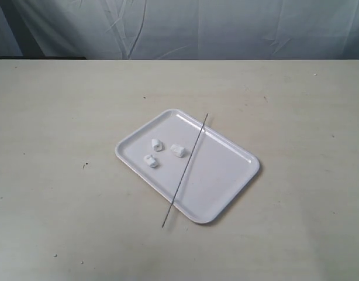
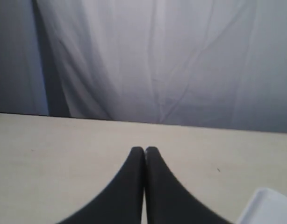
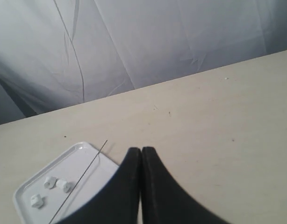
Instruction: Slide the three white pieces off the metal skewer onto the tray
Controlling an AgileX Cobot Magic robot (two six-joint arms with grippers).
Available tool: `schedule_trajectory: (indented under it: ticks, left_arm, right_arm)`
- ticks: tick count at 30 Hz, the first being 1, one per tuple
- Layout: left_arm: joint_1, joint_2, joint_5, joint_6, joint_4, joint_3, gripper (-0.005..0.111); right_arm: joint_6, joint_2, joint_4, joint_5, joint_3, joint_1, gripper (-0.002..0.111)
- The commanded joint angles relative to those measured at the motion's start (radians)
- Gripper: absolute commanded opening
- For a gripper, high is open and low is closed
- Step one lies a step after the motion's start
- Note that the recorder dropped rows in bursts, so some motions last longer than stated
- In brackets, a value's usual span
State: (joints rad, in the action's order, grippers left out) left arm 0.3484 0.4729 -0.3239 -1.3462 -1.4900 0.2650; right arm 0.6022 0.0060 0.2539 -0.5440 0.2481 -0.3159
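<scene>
The white tray lies in the middle of the table. Three white pieces rest loose on its left part. The thin metal skewer lies bare across the tray, its ends sticking past both rims. Neither arm shows in the exterior view. My left gripper is shut with nothing in it, above bare table, and a tray corner shows beside it. My right gripper is shut and empty too, hanging apart from the tray, the pieces and the skewer.
The beige tabletop stretches all round the tray. A pale wrinkled cloth hangs behind the table's far edge.
</scene>
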Motion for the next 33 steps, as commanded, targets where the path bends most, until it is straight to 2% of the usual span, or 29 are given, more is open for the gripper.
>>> schedule_trajectory:
  ticks: [1,7,13,16,17,20,23,25,30,33]
  left_arm:
    - [-0.090,-0.103,-0.023,-0.001,0.007,-0.009,0.000]
    - [-0.108,-0.129,-0.131,-0.001,0.007,-0.009,0.000]
    - [-0.108,-0.140,-0.091,-0.001,0.019,-0.009,0.000]
    - [-0.108,-0.160,0.004,0.000,0.213,-0.017,0.000]
    - [-0.108,-0.185,0.053,0.000,0.368,-0.028,0.000]
    - [-0.112,-0.237,0.052,0.011,0.617,-0.062,0.000]
    - [-0.131,-0.277,0.108,0.101,0.622,-0.084,0.000]
    - [-0.150,-0.292,0.145,0.162,0.675,-0.101,0.000]
    - [-0.242,-0.339,0.294,0.661,1.023,-0.149,0.000]
    - [-0.296,-0.373,0.389,0.825,1.157,-0.158,0.000]
  right_arm:
    - [0.000,-0.006,-0.102,-0.008,-0.003,0.084,-0.001]
    - [0.000,-0.006,-0.185,-0.047,-0.003,0.199,-0.001]
    - [0.000,-0.006,-0.185,-0.048,-0.003,0.267,-0.001]
    - [0.000,-0.006,-0.185,-0.052,-0.003,0.269,-0.001]
    - [0.000,-0.006,-0.185,-0.052,-0.003,0.269,-0.001]
    - [0.000,-0.006,-0.185,-0.052,-0.003,0.269,-0.001]
    - [0.000,-0.006,-0.185,-0.052,-0.003,0.269,-0.001]
    - [0.000,-0.006,-0.185,-0.052,-0.003,0.269,-0.001]
    - [0.000,-0.006,-0.189,-0.049,-0.013,0.269,-0.001]
    - [0.000,-0.006,-0.192,-0.044,-0.050,0.269,-0.001]
